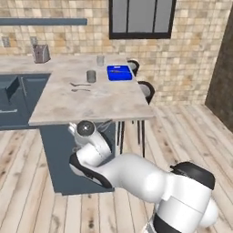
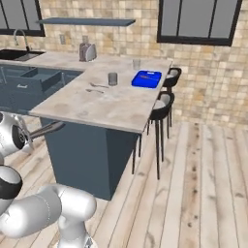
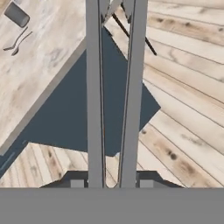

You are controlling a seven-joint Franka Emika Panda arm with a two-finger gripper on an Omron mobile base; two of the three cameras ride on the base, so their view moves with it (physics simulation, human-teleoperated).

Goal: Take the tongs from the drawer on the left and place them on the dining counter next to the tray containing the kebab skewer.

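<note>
1. Simulated kitchen: beige brick walls, dark-framed windows, pale plank floor (image 2: 203, 193). Beige marbled desk (image 1: 91, 107) on dark blue base, black stools (image 2: 162, 104) at far side.
2. Jaws (image 3: 109, 183) clamped on the tongs (image 3: 111, 87); in hand view, two long grey arms run from between the fingertips up the frame, spreading apart toward the top.
3. Tongs also seen in right base view (image 2: 46, 130) as a slim grey bar projecting from the wrist toward the desk base, held below slab level, in the air, off the desk.
4. In left base view, tongs tip (image 1: 105, 124) just under the near desk edge, beside the wrist.
5. Hand view looks down past the tongs at the desk corner, dark base and floor.
6. On desk: spoon and fork (image 1: 79, 87) lying side by side, dark grey cup (image 1: 91, 76) just beyond them, clear glass (image 1: 100, 60) farther back.
7. Blue tray (image 1: 119, 73) near the far right edge of desk, thin kebab skewer (image 1: 115, 70) lying in it; details too small to tell.
8. Drawer (image 2: 43, 77) standing open at far left cabinet run, well apart from the arm.
9. Toaster (image 2: 87, 51) on back counter; sink tap (image 2: 19, 36) at far left.
</note>
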